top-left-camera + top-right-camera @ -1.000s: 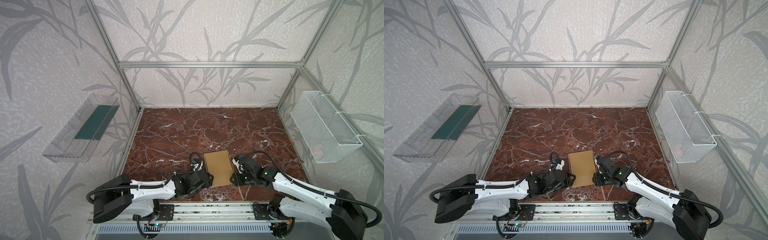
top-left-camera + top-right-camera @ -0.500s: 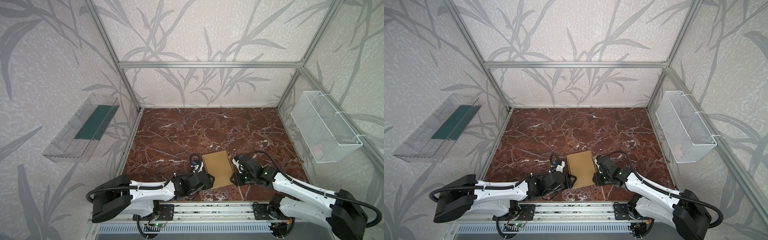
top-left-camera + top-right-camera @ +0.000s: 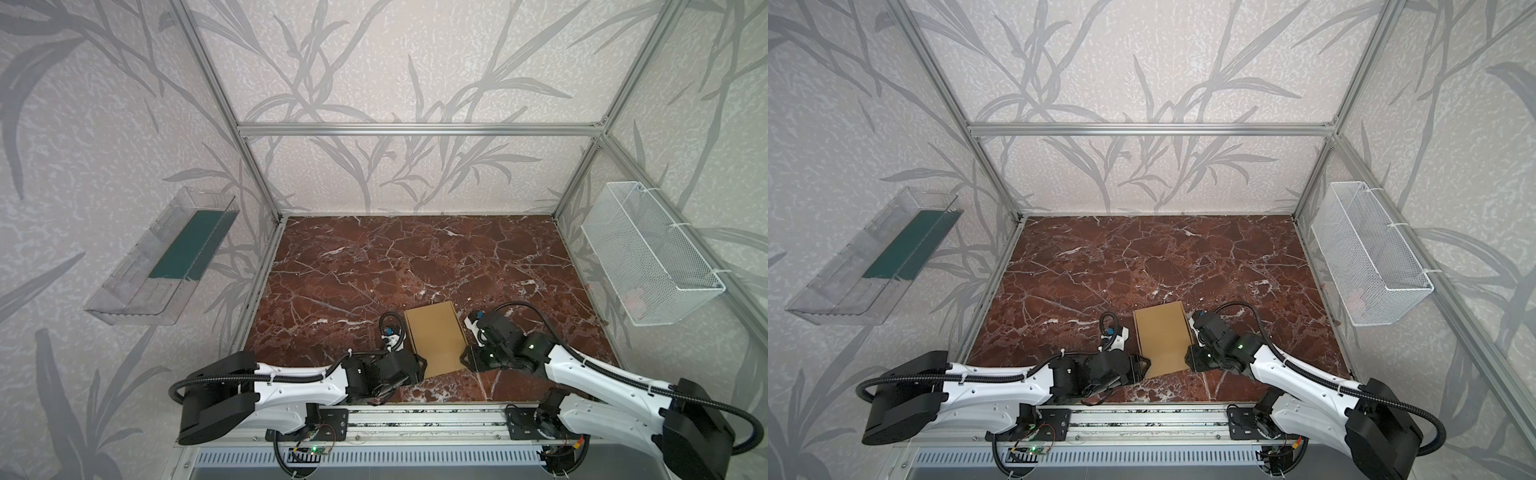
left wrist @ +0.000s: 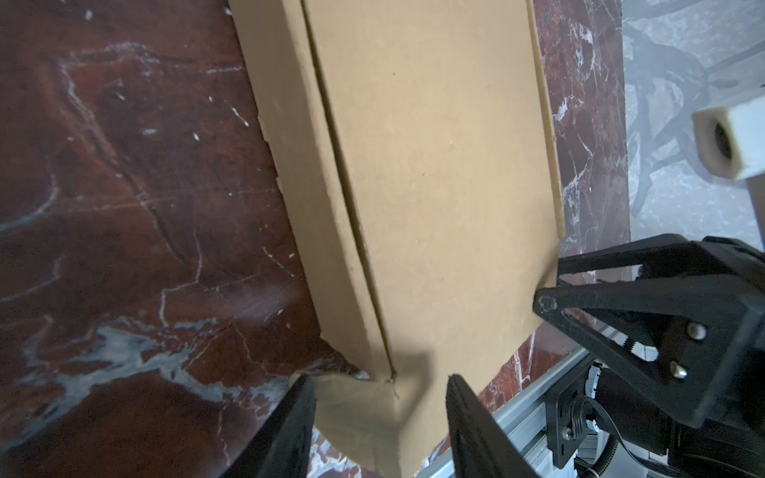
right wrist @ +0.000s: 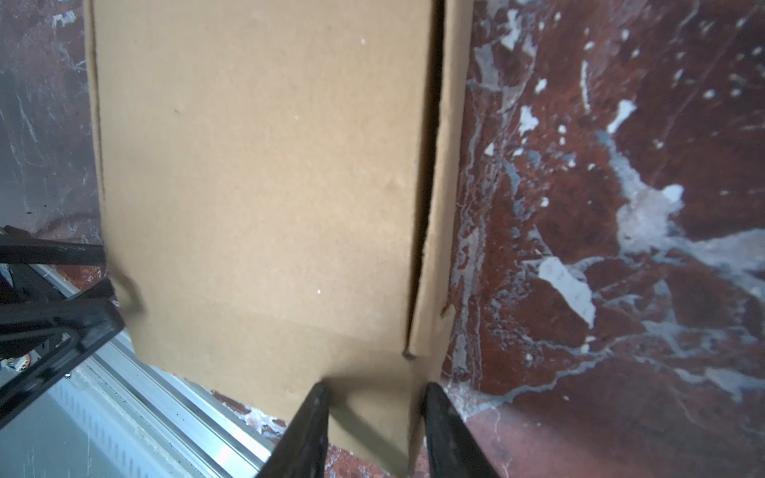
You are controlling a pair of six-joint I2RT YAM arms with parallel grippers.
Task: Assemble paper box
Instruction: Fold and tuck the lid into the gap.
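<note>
The paper box (image 3: 435, 338) sits folded shut on the table (image 3: 415, 257), near the front edge, between the two grippers.

Risk: if one gripper pulls or lifts ahead of the other, the cardboard is likely to twist, crease at a corner or slip free. The side flap (image 4: 314, 207) shows a gap along its fold and may spring open.

The left gripper (image 4: 383, 397) straddles the near left corner, and the right gripper (image 5: 374, 393) straddles the near right corner. Both sets of jaws stand part-way apart with cardboard between them. Whether they press on it cannot be told.

Both arms reach low and forward, wrists angled inward toward the box.
</note>
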